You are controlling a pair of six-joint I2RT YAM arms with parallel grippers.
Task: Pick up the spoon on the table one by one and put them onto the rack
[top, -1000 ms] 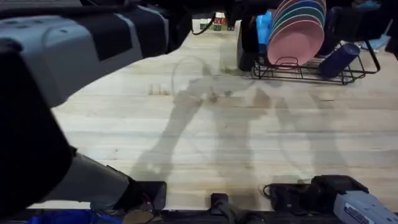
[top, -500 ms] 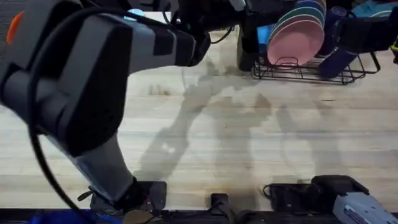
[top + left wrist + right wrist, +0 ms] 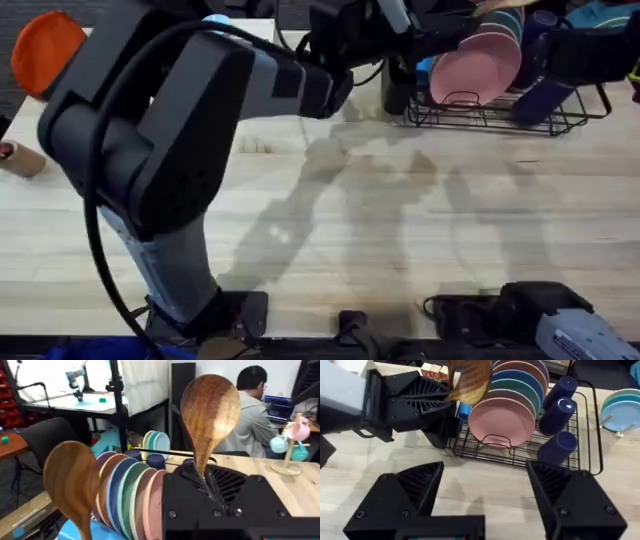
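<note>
Where the left arm reaches across the tabletop (image 3: 400,240) overhead, its tool (image 3: 400,25) is seen at the rack (image 3: 500,115) by the far edge. In the left wrist view, a spoon (image 3: 209,415) is clamped upright between closed fingers (image 3: 192,477) above the plates (image 3: 135,490); another spoon (image 3: 72,482) stands beside them. In the right wrist view, the right tool (image 3: 485,495) is spread wide and empty.

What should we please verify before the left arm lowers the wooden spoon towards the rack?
1. Grip: left hand shut on the brown wooden spoon at its neck, bowl upward: ok.
2. Spoon lined up above the tall black utensil cup: cannot tell.
3. Room in the cup: a second wooden spoon rises beside the coloured plates, its base hidden: cannot tell.
4. Right hand open, apart from the black wire rack: ok.
</note>
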